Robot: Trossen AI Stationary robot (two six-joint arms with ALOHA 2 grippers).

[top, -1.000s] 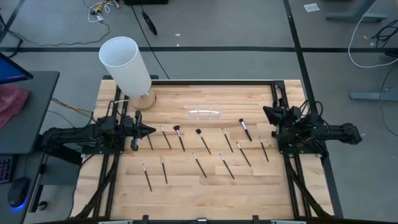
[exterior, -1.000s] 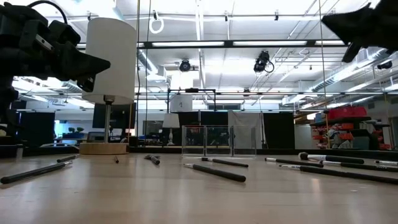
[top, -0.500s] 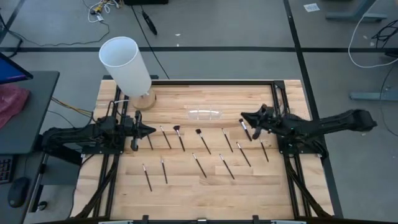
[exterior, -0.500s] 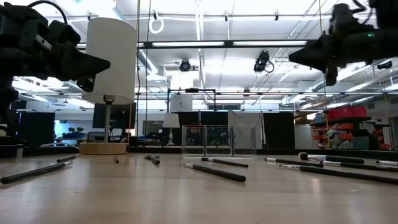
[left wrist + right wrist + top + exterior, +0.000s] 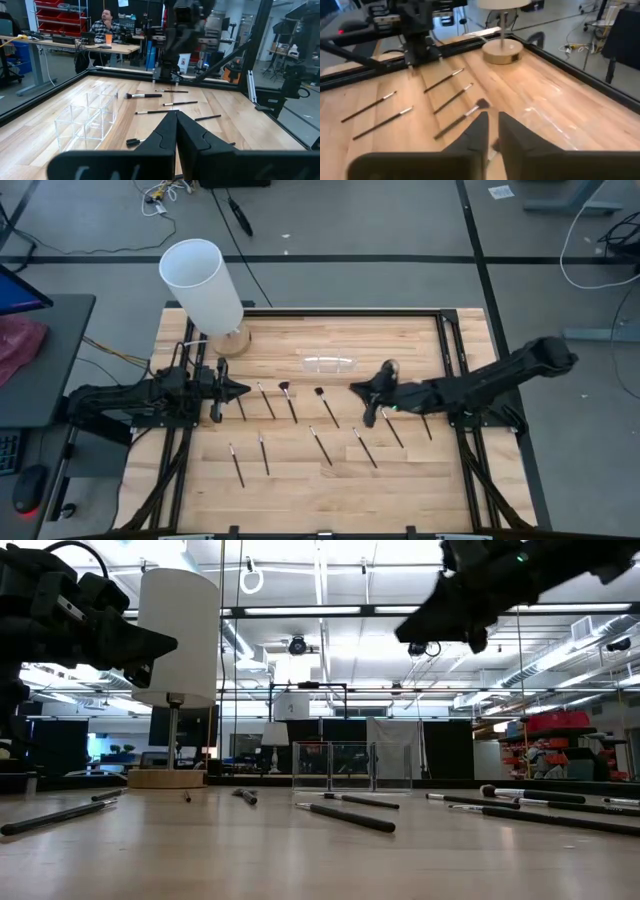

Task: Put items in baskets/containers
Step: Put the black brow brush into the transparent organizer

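Several thin dark-handled brushes [image 5: 325, 408] lie flat on the wooden table, spread across its middle; they also show in the low view [image 5: 345, 816]. The clear plastic holder [image 5: 328, 364] stands on the table behind them, and also shows in the low view [image 5: 350, 766] and the left wrist view [image 5: 87, 122]. My right gripper [image 5: 354, 388] hovers over the middle brushes, well above the table [image 5: 405, 635]. Its fingers stand a narrow gap apart [image 5: 493, 116] and hold nothing. My left gripper [image 5: 240, 389] waits at the table's left, shut and empty [image 5: 176, 114].
A tall white cylinder on a wooden base [image 5: 205, 285] stands at the far left corner. Black frame rails [image 5: 450, 340] run along the table's edges. Bare wood lies along the near edge [image 5: 330, 500]. A person sits at a desk beyond the table [image 5: 106, 25].
My right gripper has reached from the table's right edge toward the left, out over the middle brushes, staying high above the table. The brushes and the holder have not moved.
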